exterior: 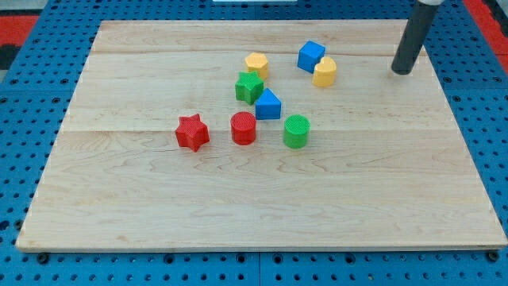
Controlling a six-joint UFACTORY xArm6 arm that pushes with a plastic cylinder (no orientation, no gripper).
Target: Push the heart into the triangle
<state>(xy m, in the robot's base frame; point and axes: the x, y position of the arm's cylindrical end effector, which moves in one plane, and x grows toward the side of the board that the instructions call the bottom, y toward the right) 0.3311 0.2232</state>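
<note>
The yellow heart (324, 72) lies at the view's upper middle, touching the blue cube (311, 56) on the cube's lower right. The blue triangle (268, 105) lies to the heart's lower left, a short gap away, and touches the green star (248, 86). My tip (402, 71) rests on the board at the view's upper right, well to the right of the heart at about the same height. It touches no block.
A yellow hexagon (256, 63) sits above the green star. A red star (191, 132), a red cylinder (244, 128) and a green cylinder (296, 131) stand in a row below the triangle. The wooden board (119, 206) lies on a blue pegboard.
</note>
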